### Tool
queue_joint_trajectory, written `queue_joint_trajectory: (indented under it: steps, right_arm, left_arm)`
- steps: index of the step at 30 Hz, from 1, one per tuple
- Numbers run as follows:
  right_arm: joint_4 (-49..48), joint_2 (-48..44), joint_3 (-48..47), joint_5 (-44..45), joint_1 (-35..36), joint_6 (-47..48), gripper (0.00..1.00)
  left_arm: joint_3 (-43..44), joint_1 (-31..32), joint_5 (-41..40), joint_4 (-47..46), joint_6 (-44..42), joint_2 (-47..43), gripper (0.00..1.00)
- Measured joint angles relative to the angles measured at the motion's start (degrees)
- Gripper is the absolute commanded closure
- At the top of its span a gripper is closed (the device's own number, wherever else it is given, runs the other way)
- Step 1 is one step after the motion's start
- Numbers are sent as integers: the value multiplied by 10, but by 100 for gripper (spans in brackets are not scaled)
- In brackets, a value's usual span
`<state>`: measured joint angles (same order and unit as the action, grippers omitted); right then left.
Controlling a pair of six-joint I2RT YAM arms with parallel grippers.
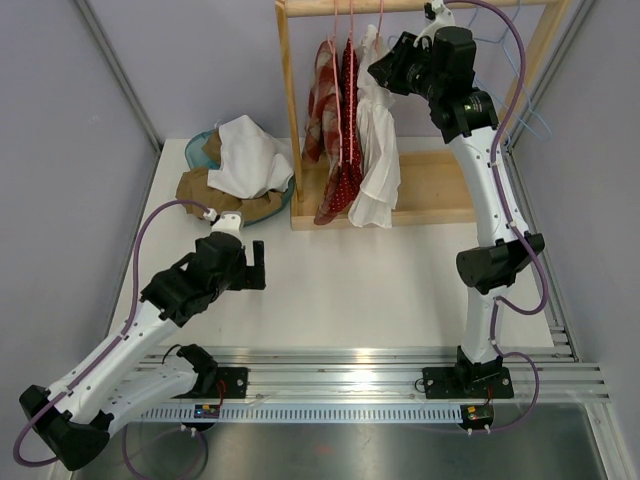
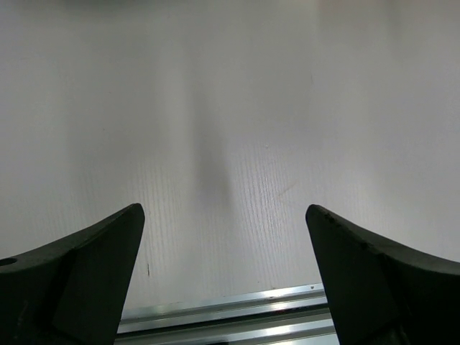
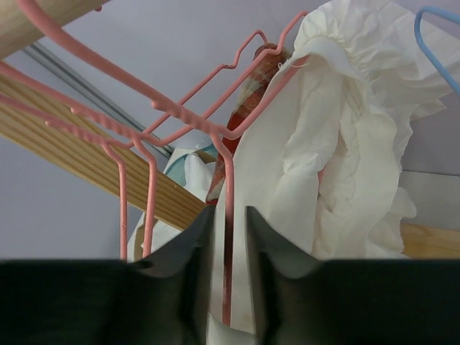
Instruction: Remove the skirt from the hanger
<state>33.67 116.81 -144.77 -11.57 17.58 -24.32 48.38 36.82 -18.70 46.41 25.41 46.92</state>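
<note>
A white skirt (image 1: 378, 150) hangs on a pink wire hanger (image 3: 187, 122) from the wooden rack's top rail (image 1: 330, 8), next to two red patterned garments (image 1: 335, 120). My right gripper (image 1: 385, 70) is up at the skirt's top edge. In the right wrist view its jaws (image 3: 230, 215) stand narrowly apart, with the hanger's vertical wire and the white skirt cloth (image 3: 345, 144) between them. My left gripper (image 1: 255, 265) is open and empty, low over the white table (image 2: 230, 108), a short way in front and to the left of the rack's base.
The rack's wooden base (image 1: 440, 185) stands at the back. A pile of white and brown clothes (image 1: 245, 155) lies in a teal basket (image 1: 200, 145) at the back left. Blue hangers (image 3: 442, 36) hang at the right. A metal rail (image 2: 230, 302) runs along the near edge.
</note>
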Motion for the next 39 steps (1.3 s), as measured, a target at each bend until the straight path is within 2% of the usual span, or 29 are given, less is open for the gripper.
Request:
queue_joint_trajectory:
  steps: [2, 3, 4, 18, 22, 26, 31, 39]
  right_arm:
    - [0, 0, -1, 4, 0, 0, 86]
    - [0, 0, -1, 6, 0, 0, 97]
    - [-1, 0, -1, 6, 0, 0, 100]
    - [-1, -12, -21, 19, 0, 5, 100]
    - [-13, -72, 47, 32, 0, 10, 100]
    - [-37, -173, 173, 45, 0, 7, 100]
    - [-49, -265, 275, 59, 0, 4, 100]
    - [-51, -314, 305, 84, 0, 5, 100]
  left_arm:
    - [0, 0, 0, 0, 0, 0, 1]
    - [0, 0, 0, 0, 0, 0, 1]
    - [0, 1, 0, 0, 1, 0, 1]
    - [17, 16, -19, 1, -9, 0, 1]
    - [129, 57, -35, 2, -31, 73, 1]
    - [271, 111, -32, -47, -72, 162, 1]
    - [381, 164, 45, -145, -105, 248, 1]
    - [399, 238, 249, -307, -104, 318, 1]
